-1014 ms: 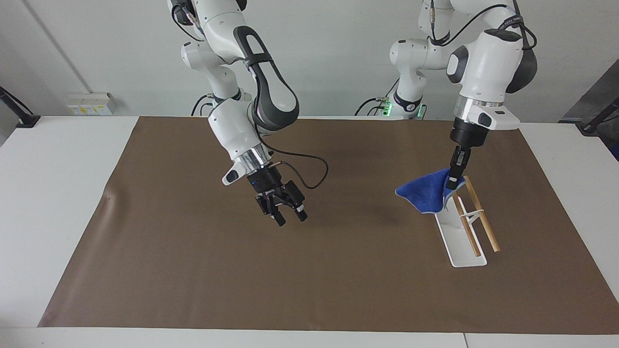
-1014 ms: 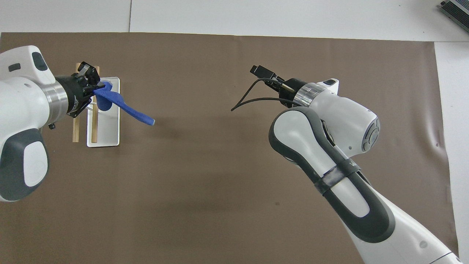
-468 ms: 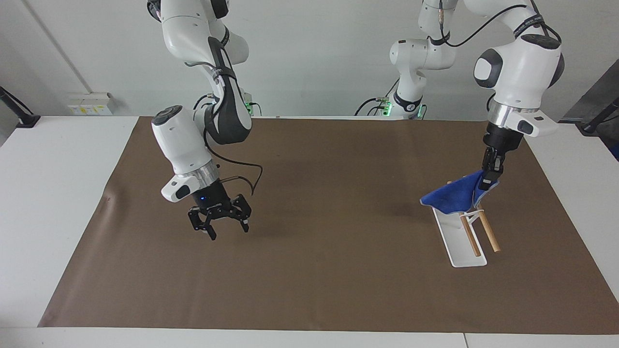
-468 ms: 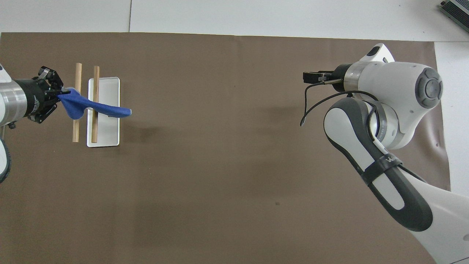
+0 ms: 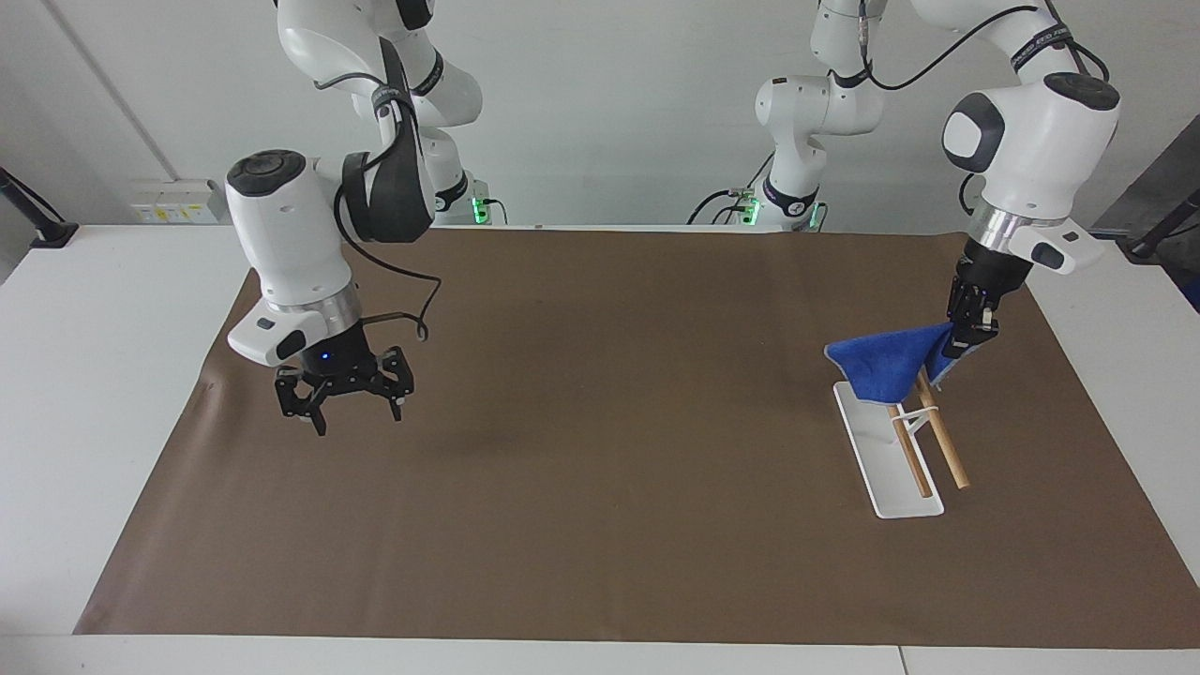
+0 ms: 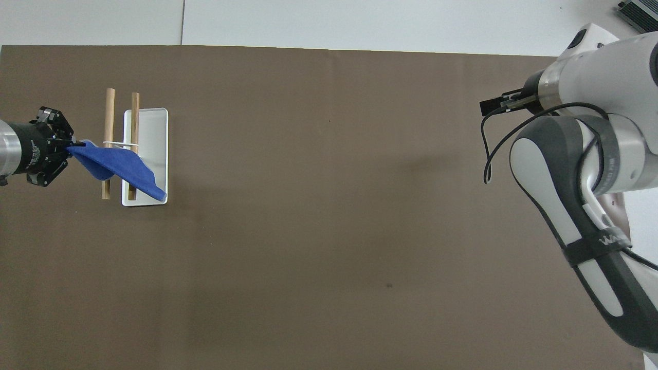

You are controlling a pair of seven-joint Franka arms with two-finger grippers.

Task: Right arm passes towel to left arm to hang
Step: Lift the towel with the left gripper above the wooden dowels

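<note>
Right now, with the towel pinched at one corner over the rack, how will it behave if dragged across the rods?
Probably floppy: the towel sags in a loose fold from the left gripper, shut on one corner. It looks light, since the rack stands level under it. Terry cloth may drag on the wooden rods rather than slide freely.

Facing view high across the table, looking at both arm bases along the frame's top, overhead view steeply down from above the robots' end, both at middle distance, sharing the brown mat (image 5: 600,525) (image 6: 329,257), mirrored half a turn
</note>
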